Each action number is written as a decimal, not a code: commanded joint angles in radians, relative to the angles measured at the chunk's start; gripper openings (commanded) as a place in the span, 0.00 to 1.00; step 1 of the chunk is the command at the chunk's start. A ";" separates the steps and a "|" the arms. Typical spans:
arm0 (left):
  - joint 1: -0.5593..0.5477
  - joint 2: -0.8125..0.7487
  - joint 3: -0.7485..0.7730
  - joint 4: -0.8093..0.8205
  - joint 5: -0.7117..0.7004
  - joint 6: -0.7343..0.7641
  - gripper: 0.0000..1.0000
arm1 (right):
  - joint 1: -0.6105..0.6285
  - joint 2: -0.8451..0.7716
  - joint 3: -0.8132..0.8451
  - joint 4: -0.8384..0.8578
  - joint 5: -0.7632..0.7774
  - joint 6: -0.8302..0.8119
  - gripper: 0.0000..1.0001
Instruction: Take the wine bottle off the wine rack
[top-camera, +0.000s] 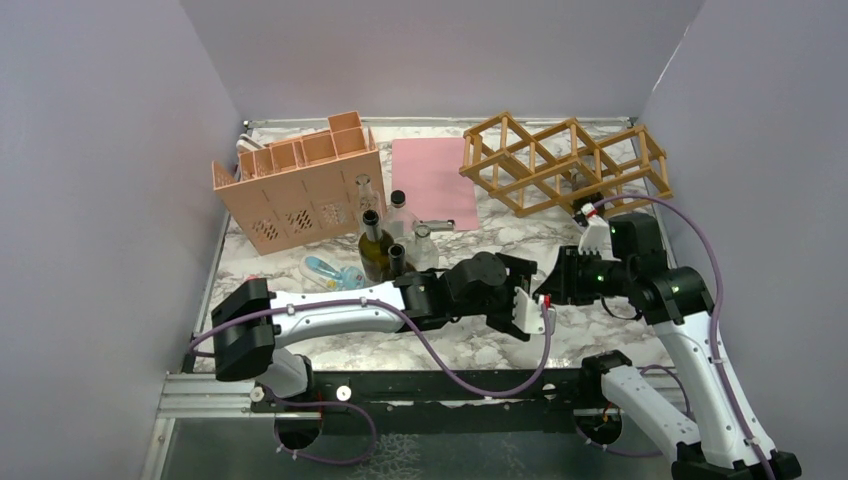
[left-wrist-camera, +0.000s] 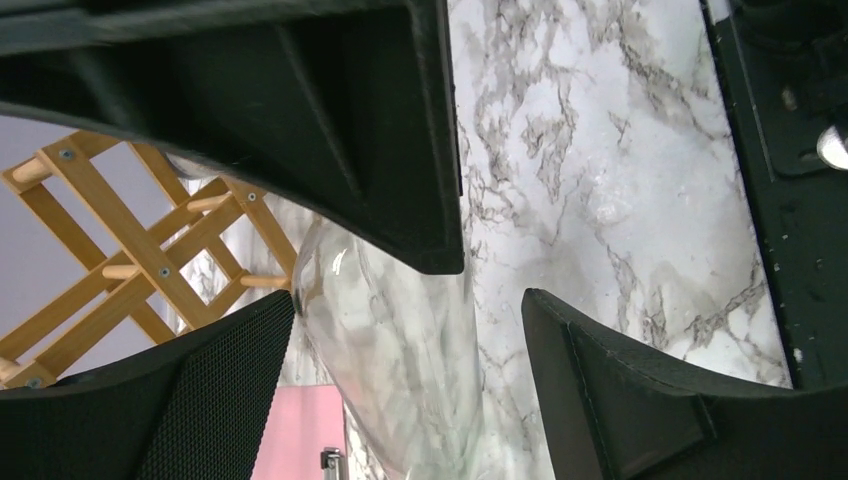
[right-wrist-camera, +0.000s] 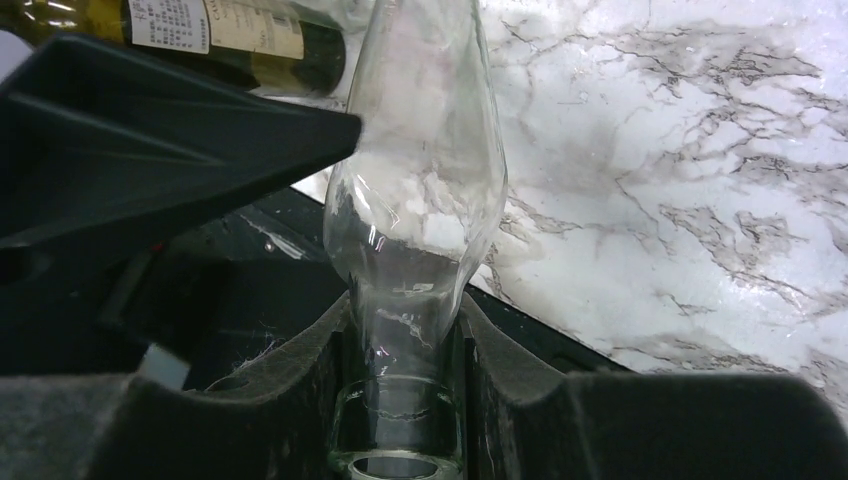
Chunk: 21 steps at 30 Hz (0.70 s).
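Observation:
A clear glass wine bottle (right-wrist-camera: 420, 170) is held in the air over the marble table, off the wooden wine rack (top-camera: 565, 160). My right gripper (right-wrist-camera: 405, 400) is shut on the bottle's neck, with the mouth of the bottle towards the wrist. My left gripper (left-wrist-camera: 410, 320) is open, and the bottle's body (left-wrist-camera: 400, 380) lies between its mesh-padded finger (left-wrist-camera: 200, 400) and the other finger (left-wrist-camera: 620, 390). In the top view the two grippers meet near the middle front, the left gripper (top-camera: 525, 305) against the right gripper (top-camera: 550, 285). The rack also shows behind in the left wrist view (left-wrist-camera: 110, 260).
A salmon-pink perforated box (top-camera: 300, 190) stands at the back left, and a pink mat (top-camera: 433, 180) lies beside it. Several bottles (top-camera: 375, 250) stand in front of the box. A labelled green bottle (right-wrist-camera: 230, 40) shows in the right wrist view. Grey walls enclose the table.

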 joint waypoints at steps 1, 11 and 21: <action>-0.004 0.035 0.004 0.051 0.015 0.029 0.85 | -0.001 -0.025 0.037 0.039 -0.074 -0.018 0.01; -0.004 0.064 -0.009 0.088 -0.028 0.027 0.76 | -0.001 -0.037 0.037 0.040 -0.097 -0.027 0.01; -0.004 0.088 0.001 0.085 -0.045 0.029 0.81 | -0.001 -0.032 0.039 0.039 -0.110 -0.032 0.01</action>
